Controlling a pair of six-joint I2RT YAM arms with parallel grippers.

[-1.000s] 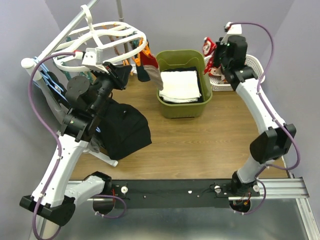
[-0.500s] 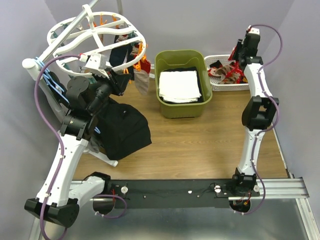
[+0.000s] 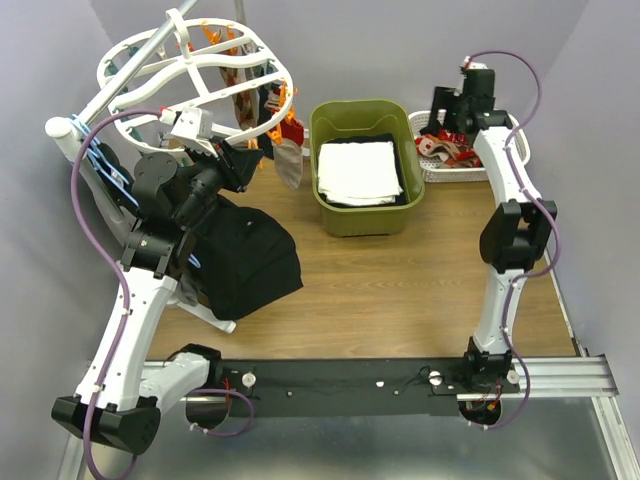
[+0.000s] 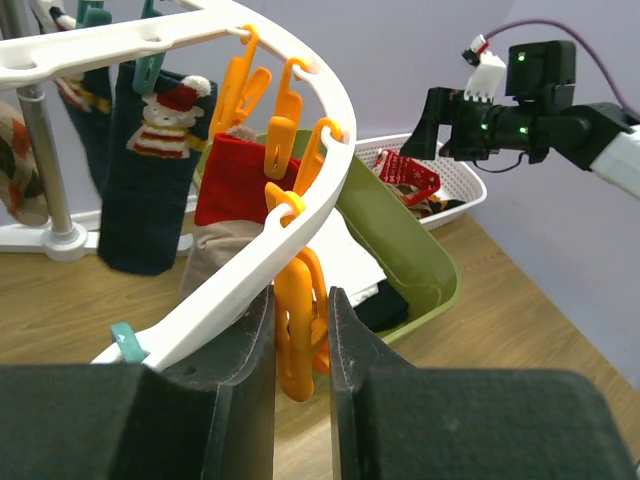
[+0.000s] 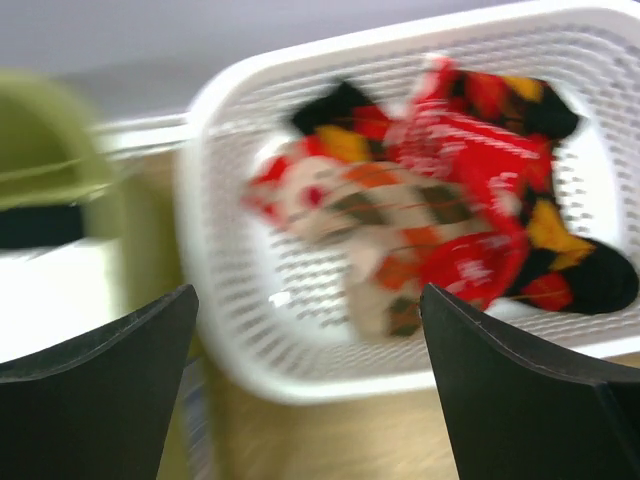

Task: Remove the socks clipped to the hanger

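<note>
My left claw [image 4: 300, 300] is clamped on an orange clip [image 4: 297, 345] dangling from the rim of the white hanger [image 4: 200, 25]. Several socks [image 4: 150, 170] (1 dark with a Santa bear, 1 red) hang clipped there, over the counter's [image 3: 400, 280] far left corner. My right claw [image 5: 308, 300] is spread wide and empty above the white mesh basket [image 5: 240, 330], which holds a heap of loose socks [image 5: 450, 180].

hanger [image 3: 188, 62] far left, bin [image 3: 365, 222] centre, socks [image 5: 450, 230] in basket [image 5: 240, 300] right
</note>
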